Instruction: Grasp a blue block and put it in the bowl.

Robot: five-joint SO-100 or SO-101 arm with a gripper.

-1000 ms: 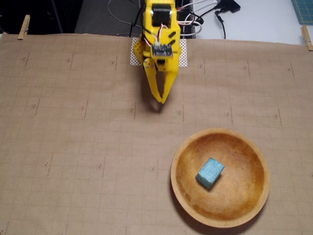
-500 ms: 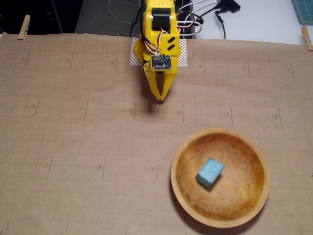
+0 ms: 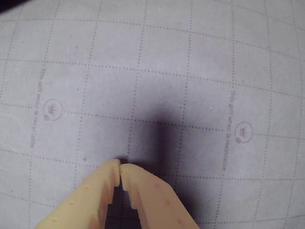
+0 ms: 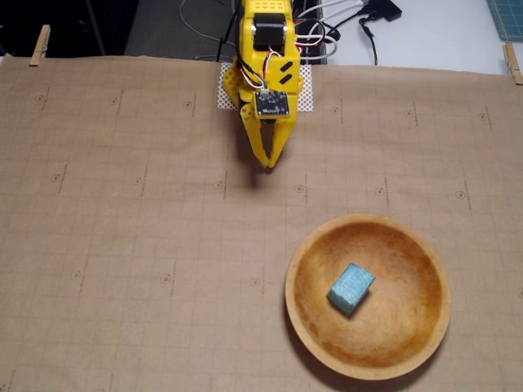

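The blue block (image 4: 351, 287) lies inside the wooden bowl (image 4: 425, 245), a little left of its centre, in the fixed view. The yellow gripper (image 4: 268, 166) hangs near the arm's base at the top of the paper, well above and left of the bowl. Its fingers meet at the tips with nothing between them. In the wrist view the gripper (image 3: 120, 168) shows shut over bare gridded paper, its shadow just ahead. Neither block nor bowl shows in the wrist view.
Brown gridded paper (image 4: 122, 245) covers the table, held by clothespins at the upper left (image 4: 38, 45) and upper right (image 4: 512, 62). Cables (image 4: 343, 24) lie behind the arm's base beyond the paper's far edge.
The gripper has stayed in about the same place and its fingers have stayed together. The block and bowl have not moved.
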